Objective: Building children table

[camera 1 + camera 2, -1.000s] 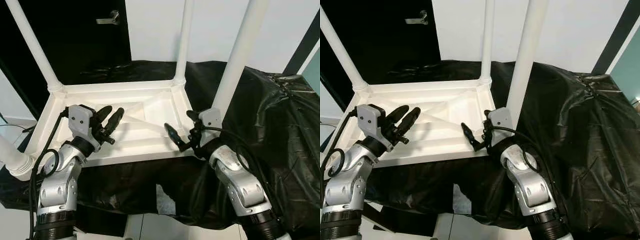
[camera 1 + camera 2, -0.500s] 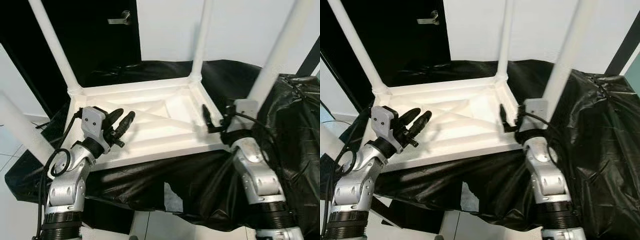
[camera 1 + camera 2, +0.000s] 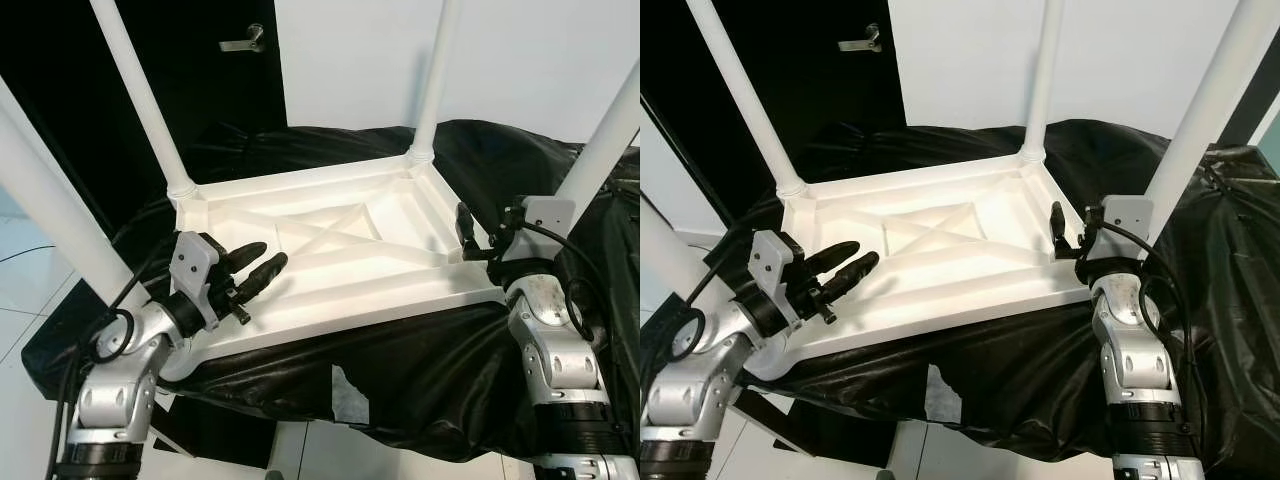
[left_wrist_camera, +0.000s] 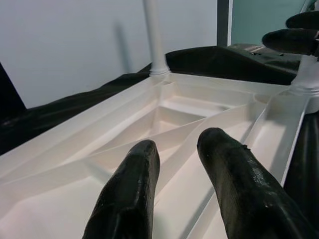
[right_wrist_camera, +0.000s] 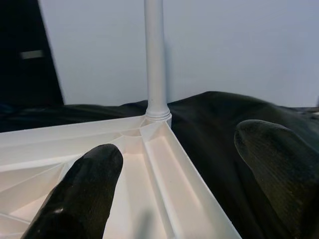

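Table [image 3: 330, 262] lies upside down on a surface draped in black plastic sheet [image 3: 420, 350], with its ribbed white underside facing up and its legs pointing upward. I see one leg [image 3: 140, 95] at the far left corner, one [image 3: 435, 75] at the far right corner, one [image 3: 45, 215] at the near left corner and one [image 3: 605, 135] at the near right corner. An X-shaped brace crosses the middle of the underside.

Left gripper [image 3: 255, 268] sits over the near left part of the underside, just inside the near edge. Its two fingers [image 4: 129, 194] point across the panel toward the far right corner. I read them as slightly parted, with a narrow gap between the tips, and they hold nothing. From the wrist camera I can tell that the tips hover well above the plastic.

Right gripper [image 3: 1068, 232] is at the right edge of the table, near the near right corner and just beside that leg. Its fingers are spread wide. In the right wrist view one finger [image 5: 79, 194] is over the inside of the frame and the other [image 5: 279, 164] is over the sheet outside it, so the rim [image 5: 194, 194] runs between them. They straddle the rim without closing on it.

Sheet hangs down over the near edge of the surface, below the table. A dark door with a metal handle [image 3: 245, 40] stands behind the far left corner, next to a white wall [image 3: 520, 55].
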{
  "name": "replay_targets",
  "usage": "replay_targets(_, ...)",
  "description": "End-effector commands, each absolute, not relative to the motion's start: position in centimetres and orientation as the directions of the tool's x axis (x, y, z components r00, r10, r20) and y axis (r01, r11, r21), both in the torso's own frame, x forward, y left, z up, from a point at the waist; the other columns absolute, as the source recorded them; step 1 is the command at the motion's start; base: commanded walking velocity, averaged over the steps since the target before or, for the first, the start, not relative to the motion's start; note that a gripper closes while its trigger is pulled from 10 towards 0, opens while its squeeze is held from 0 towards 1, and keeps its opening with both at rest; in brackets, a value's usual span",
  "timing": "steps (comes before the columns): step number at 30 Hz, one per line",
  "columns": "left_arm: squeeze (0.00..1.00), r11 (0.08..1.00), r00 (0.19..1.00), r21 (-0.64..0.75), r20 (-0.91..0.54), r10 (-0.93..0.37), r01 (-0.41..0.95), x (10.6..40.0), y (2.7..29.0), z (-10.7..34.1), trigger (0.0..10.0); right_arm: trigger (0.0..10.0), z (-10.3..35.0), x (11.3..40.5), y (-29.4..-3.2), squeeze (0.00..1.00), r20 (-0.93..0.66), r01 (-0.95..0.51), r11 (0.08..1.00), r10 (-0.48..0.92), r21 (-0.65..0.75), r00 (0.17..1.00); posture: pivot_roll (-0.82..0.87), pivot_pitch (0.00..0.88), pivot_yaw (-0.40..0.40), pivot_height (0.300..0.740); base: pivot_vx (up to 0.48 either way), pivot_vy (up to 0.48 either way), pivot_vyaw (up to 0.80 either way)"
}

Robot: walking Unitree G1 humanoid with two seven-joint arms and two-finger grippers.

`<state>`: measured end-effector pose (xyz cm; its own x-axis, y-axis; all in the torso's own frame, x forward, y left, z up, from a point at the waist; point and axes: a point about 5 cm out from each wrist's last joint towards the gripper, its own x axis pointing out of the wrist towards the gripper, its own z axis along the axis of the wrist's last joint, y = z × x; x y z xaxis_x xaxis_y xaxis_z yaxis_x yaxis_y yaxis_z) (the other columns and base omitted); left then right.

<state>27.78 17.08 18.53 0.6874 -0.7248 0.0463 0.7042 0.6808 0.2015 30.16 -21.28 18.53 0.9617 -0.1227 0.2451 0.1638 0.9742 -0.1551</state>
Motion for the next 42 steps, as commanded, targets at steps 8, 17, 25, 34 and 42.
replay_targets(8, 0.0, 0.623, 0.631, 0.237, 0.048, -0.774, 0.745, 28.8, 14.8, 18.8, 10.0, 10.0, 18.6, 27.8, -27.8, 0.0, 0.274, 0.457, 0.872, -0.404, -0.172, 0.873, 0.0, 0.0, 0.082, 0.74, 0.0, 0.0, 0.0)
replay_targets(17, 0.0, 0.52, 0.518, 0.207, 0.072, -0.853, 0.828, 28.7, 10.8, 18.5, 10.0, 10.0, 18.9, 27.6, -28.1, 0.0, 0.286, 0.459, 0.873, -0.403, -0.164, 0.869, -0.03, 0.0, 0.104, 0.74, 0.0, 0.0, 0.0)
replay_targets(25, 0.0, 0.515, 0.511, 0.154, 0.065, -0.857, 0.843, 27.5, 12.5, 19.0, 10.0, 10.0, 18.0, 30.1, -22.5, 0.0, 0.228, 0.166, 0.974, -0.129, -0.152, 0.965, 0.04, 0.0, 0.044, 0.74, 0.0, 0.0, 0.0)
replay_targets(34, 0.0, 0.445, 0.448, 0.061, -0.033, -0.894, 0.893, 22.9, 14.9, 18.0, 10.0, 10.0, 17.0, 31.7, -18.6, 0.0, 0.156, -0.051, 0.985, 0.077, -0.164, 0.985, 0.12, 0.0, -0.043, 0.74, 0.0, 0.0, 0.0)
replay_targets(42, 0.0, 0.404, 0.401, -0.001, -0.118, -0.908, 0.915, 19.2, 17.1, 17.4, 10.0, 10.0, 16.3, 31.8, -17.1, 0.0, 0.108, -0.168, 0.968, 0.19, -0.188, 0.976, 0.15, 0.0, -0.066, 0.74, 0.0, 0.0, 0.0)
